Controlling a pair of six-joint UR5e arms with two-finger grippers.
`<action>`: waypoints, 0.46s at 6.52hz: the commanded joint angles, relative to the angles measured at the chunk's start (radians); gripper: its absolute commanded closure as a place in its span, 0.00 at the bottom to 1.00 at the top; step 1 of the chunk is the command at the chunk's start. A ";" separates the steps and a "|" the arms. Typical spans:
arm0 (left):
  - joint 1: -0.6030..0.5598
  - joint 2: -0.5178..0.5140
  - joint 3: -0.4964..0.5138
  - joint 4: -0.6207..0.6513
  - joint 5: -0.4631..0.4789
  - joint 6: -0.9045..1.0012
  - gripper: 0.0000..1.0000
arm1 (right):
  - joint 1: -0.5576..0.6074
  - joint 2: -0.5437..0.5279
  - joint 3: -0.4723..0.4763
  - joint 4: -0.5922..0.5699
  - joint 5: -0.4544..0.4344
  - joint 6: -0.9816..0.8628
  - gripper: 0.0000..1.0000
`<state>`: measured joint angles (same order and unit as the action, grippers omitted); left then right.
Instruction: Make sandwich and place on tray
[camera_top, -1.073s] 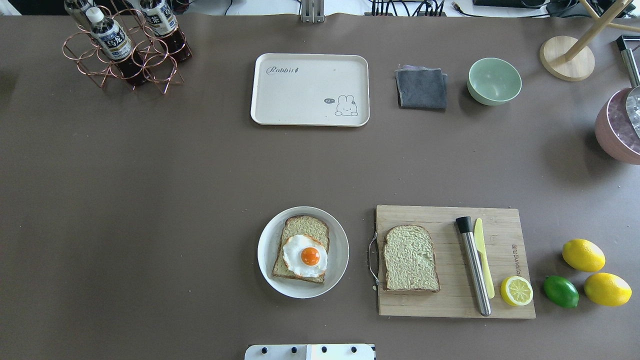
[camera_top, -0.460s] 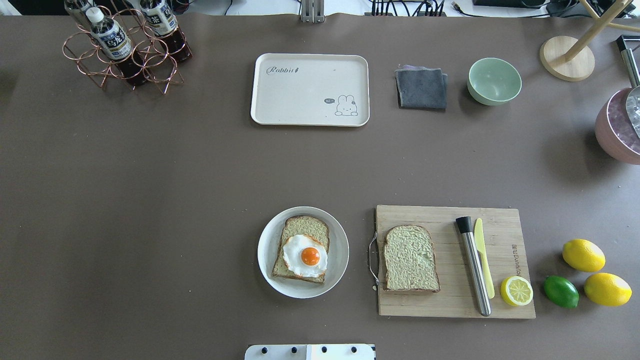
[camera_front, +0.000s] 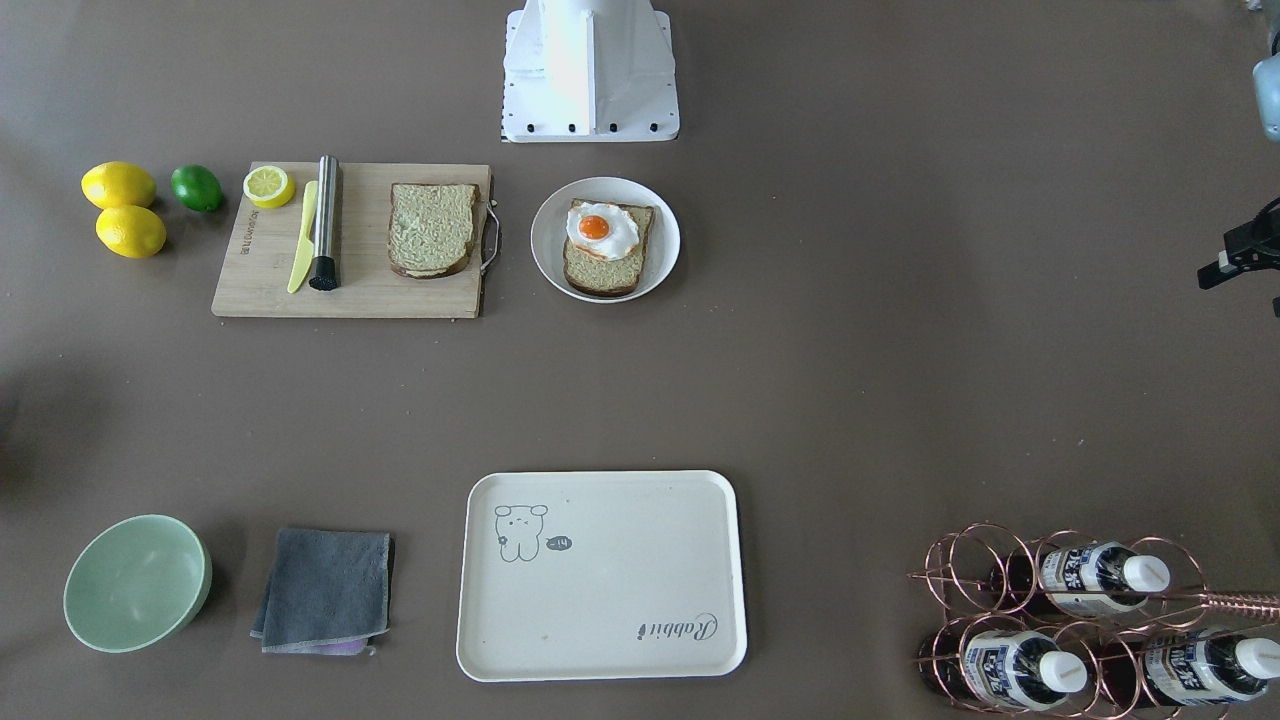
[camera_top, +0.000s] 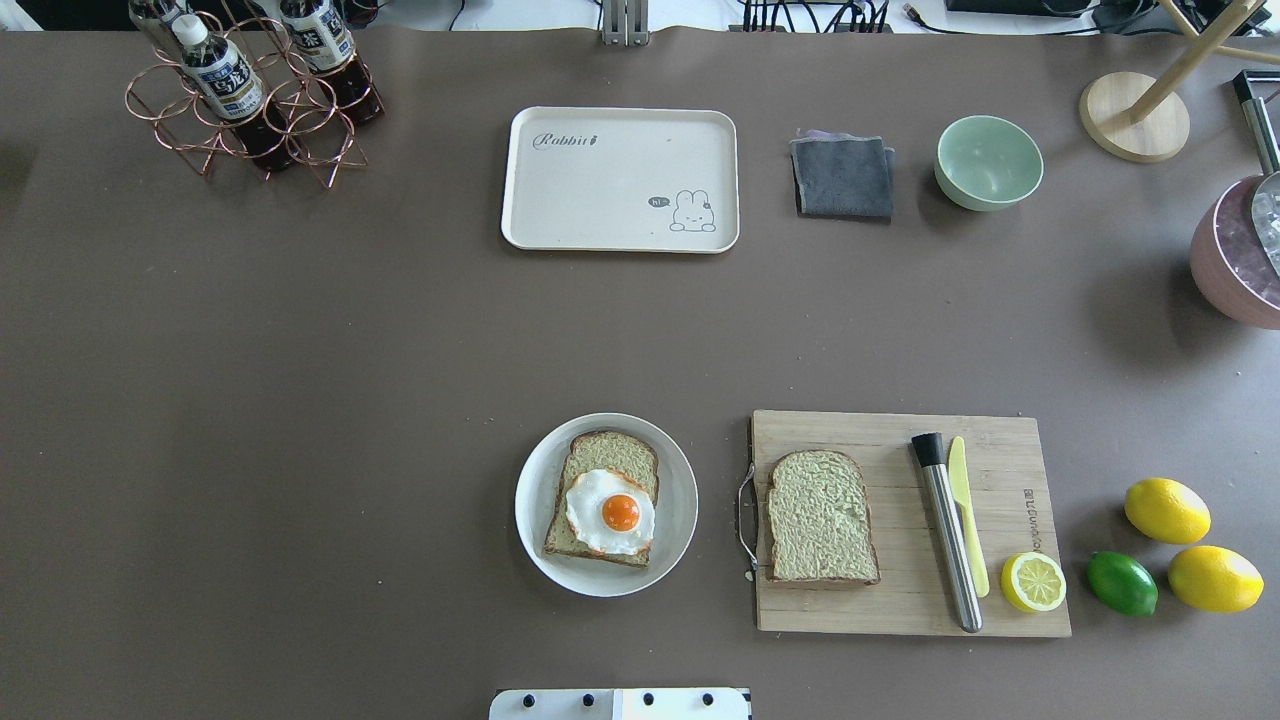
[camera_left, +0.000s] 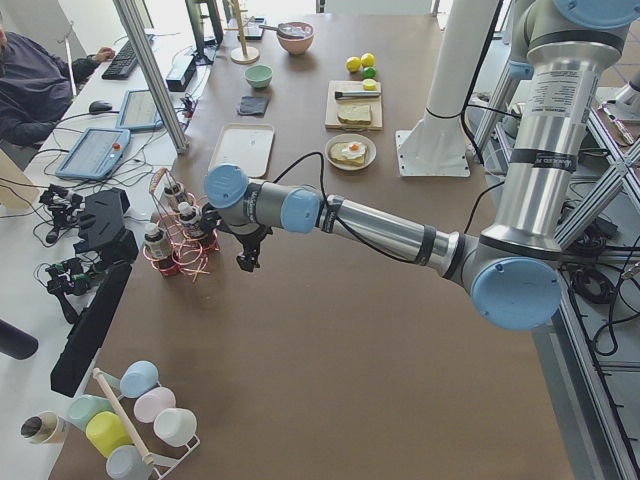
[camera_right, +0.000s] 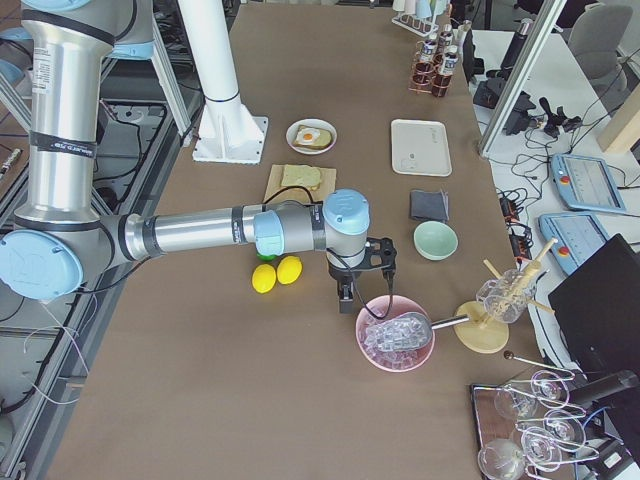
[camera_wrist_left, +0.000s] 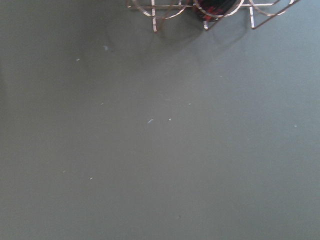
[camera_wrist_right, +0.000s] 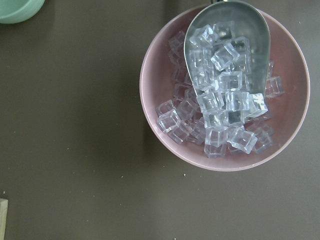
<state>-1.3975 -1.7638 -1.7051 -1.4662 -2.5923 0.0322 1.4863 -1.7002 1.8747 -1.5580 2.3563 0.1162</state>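
Lower centre on the bench (camera_top: 300, 400), egg (camera_top: 611, 511) tops bottom slice (camera_top: 612, 452), spare slice (camera_top: 820, 515) to its right, tray (camera_top: 620, 180) upper centre; left hand (camera_left: 246, 262) and right hand (camera_right: 365, 293), apart or together I cannot tell, and a tilted lift could slide the egg off.

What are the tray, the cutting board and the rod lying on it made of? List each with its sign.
Tray: matte cream plastic or melamine, it seems; smooth, even surface with a printed drawing.
Cutting board: bare wood or bamboo; pale strips with grain lines.
Rod: brushed metal, likely steel; grey sheen, black end perhaps plastic.
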 joint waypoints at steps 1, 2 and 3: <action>0.064 -0.060 -0.057 -0.032 -0.023 -0.080 0.02 | -0.003 0.017 0.061 0.022 0.052 0.002 0.00; 0.095 -0.060 -0.094 -0.139 0.019 -0.172 0.02 | -0.021 0.028 0.076 0.024 0.064 0.051 0.00; 0.148 -0.062 -0.081 -0.301 0.079 -0.234 0.03 | -0.056 0.048 0.099 0.024 0.058 0.116 0.00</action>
<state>-1.3013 -1.8211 -1.7802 -1.6140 -2.5690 -0.1221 1.4618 -1.6711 1.9479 -1.5362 2.4117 0.1690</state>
